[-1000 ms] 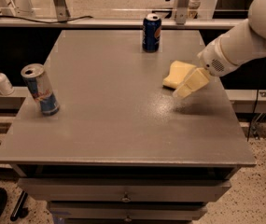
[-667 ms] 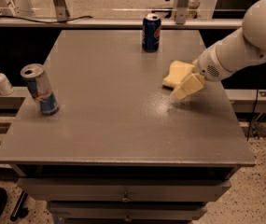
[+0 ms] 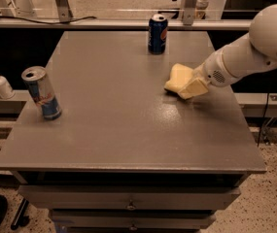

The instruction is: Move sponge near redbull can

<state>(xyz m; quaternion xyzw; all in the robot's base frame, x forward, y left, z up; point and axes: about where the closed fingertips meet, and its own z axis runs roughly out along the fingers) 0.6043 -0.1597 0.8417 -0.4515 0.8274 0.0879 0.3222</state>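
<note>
Your jaws are at the right side of the table (image 3: 128, 130), pressed up against the sponge (image 3: 177, 77). You cannot tell if they grip it. The redbull can (image 3: 42, 92) stands well apart at the left edge. A blue cola can (image 3: 157, 33) stands at the back.

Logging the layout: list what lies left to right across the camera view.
Bottle → redbull can → cola can → sponge → pincer, at the sponge's right edge.
</note>
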